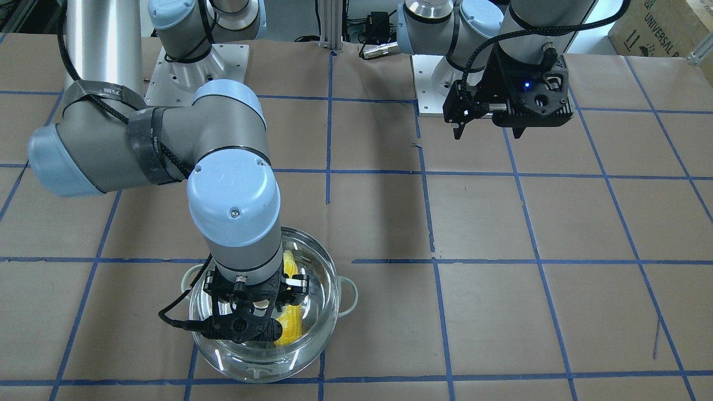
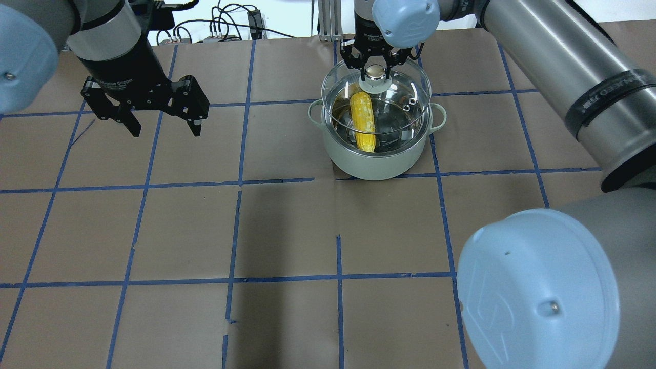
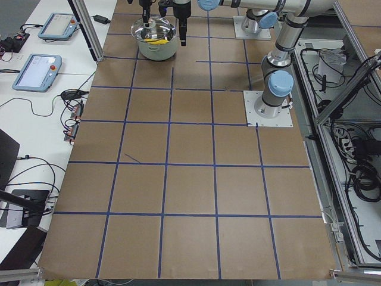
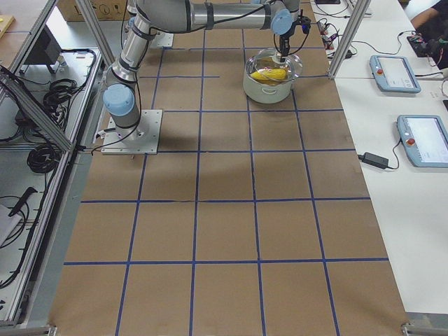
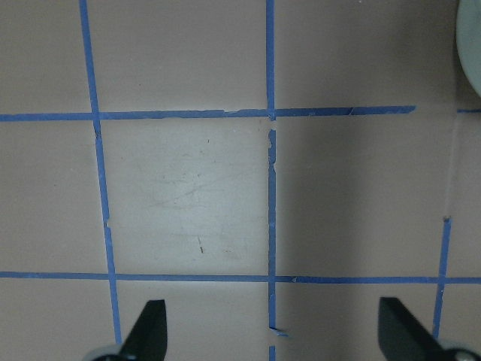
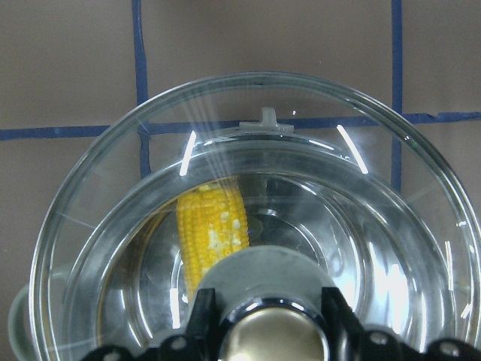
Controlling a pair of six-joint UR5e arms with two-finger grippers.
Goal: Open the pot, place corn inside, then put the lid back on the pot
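Note:
The mint-green pot (image 2: 379, 165) stands on the table at the far middle. The yellow corn (image 2: 363, 122) lies inside it and shows through the glass in the right wrist view (image 6: 213, 226). My right gripper (image 2: 375, 72) is shut on the knob of the clear glass lid (image 2: 407, 84) and holds the lid level, a little above the pot's rim. From the front, the lid (image 1: 315, 312) covers the pot under that gripper (image 1: 253, 303). My left gripper (image 2: 165, 130) is open and empty, hovering over bare table to the pot's left, seen also in its wrist view (image 5: 272, 325).
Brown paper with a blue tape grid covers the table (image 2: 287, 230). The right arm's elbow (image 2: 538, 287) looms large at the near right. The pot's edge (image 5: 473, 37) shows at the corner of the left wrist view. Tablets and cables (image 3: 38, 68) lie on a side bench.

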